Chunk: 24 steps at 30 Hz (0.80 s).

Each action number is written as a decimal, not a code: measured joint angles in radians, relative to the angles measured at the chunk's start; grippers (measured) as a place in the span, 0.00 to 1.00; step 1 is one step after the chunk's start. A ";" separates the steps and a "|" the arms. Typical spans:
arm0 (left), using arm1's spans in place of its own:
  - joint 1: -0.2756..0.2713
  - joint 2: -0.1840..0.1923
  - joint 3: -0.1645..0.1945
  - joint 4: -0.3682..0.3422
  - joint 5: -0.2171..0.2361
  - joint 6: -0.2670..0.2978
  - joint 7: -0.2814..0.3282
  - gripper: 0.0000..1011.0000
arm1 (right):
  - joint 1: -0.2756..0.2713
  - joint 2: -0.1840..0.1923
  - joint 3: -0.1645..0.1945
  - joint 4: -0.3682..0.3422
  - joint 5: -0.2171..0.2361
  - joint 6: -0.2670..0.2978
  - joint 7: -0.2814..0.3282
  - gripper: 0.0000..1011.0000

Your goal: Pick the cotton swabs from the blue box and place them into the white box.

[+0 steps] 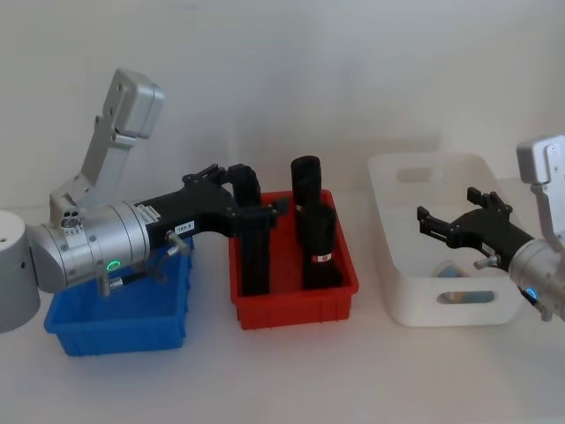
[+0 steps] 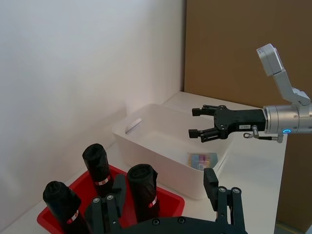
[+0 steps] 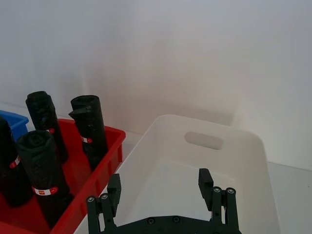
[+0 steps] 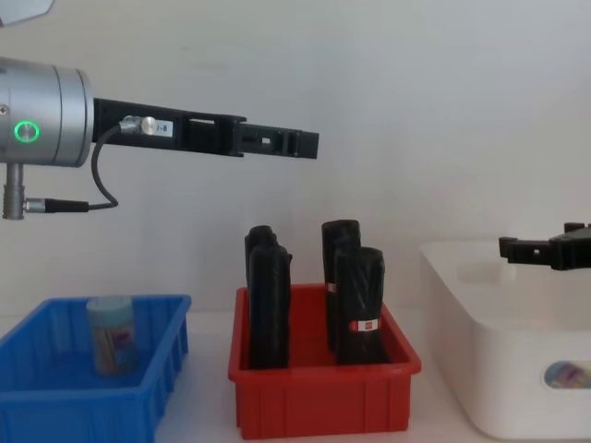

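Smooth glossy plastic is seen on blue box point(image 4: 55, 411) and red bin point(image 4: 323, 406); white box point(image 1: 397, 291) is matt, faintly translucent. 4 black rolls point(image 4: 358, 305) are wrapped in crinkled shiny film. Cotton swabs point(image 4: 113, 334) are cased in clear plastic.

no writing can be read; the left arm's tag point(image 4: 152, 125) is too small.

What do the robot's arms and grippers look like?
The left gripper and right gripper are black, with slim fingers and a small white label. Each sits on a silver cylindrical wrist with a lit ring, green left, blue right, and a thin black cable. Behind come pale grey angular links.
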 joint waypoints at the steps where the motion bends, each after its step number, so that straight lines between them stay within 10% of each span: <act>1: 0.002 0.000 0.001 -0.001 0.002 -0.003 0.005 0.99 | -0.004 0.000 0.000 -0.005 0.000 -0.001 -0.002 0.99; 24: 0.123 -0.016 0.070 -0.039 0.100 -0.178 0.289 0.99 | -0.210 0.005 0.010 -0.230 0.002 -0.061 -0.085 0.99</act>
